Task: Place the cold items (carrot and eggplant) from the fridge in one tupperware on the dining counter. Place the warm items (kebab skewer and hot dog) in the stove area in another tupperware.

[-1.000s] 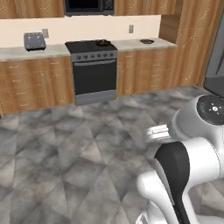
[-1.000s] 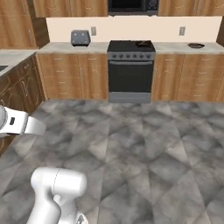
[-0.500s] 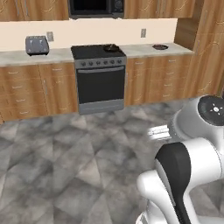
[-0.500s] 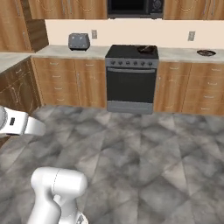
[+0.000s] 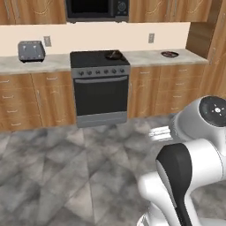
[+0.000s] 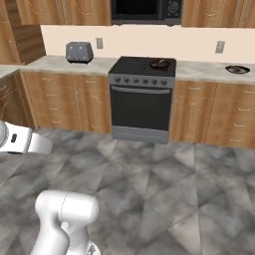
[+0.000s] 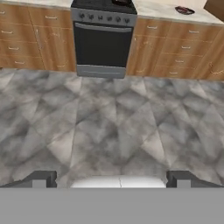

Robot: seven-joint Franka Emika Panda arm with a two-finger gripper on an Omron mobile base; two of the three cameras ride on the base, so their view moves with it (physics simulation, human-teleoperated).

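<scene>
Stove area lies straight ahead, well apart from the tool

The gripper (image 7: 111,178) is spread wide and holds nothing above bare floor (image 7: 109,127); beyond it stands the stove (image 7: 104,37), a pan (image 5: 113,54) on top, a plate (image 5: 169,54) to its right.

Open grey floor (image 7: 109,131) ahead; stove (image 7: 103,39), cabinets (image 7: 170,48) beyond.

Base cams behind arm, L & R, facing stove (image 5: 99,84), hand cam low over floor (image 7: 109,131), all share stove
</scene>
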